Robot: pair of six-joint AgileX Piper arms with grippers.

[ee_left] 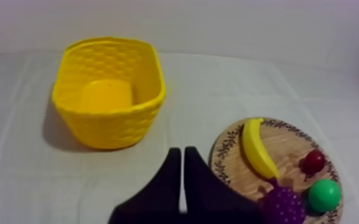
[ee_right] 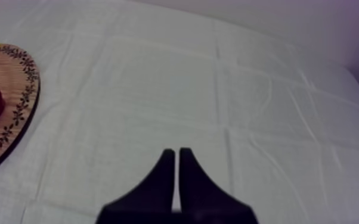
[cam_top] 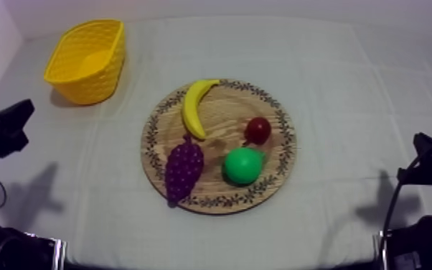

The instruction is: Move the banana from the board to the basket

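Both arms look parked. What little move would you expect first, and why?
Probably the left gripper should open and reach toward the banana. It is shut on nothing. The banana lies untouched on the left half of the wooden board, nearer that arm. The yellow basket stands on the same side, so the carry looks short.

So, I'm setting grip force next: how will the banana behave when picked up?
The banana looks smooth and glossy, so probably stiff, light and slightly slippery. Lying flat on the wooden board, its curve should stop it rolling, but a push may swing it into the grapes nearby.
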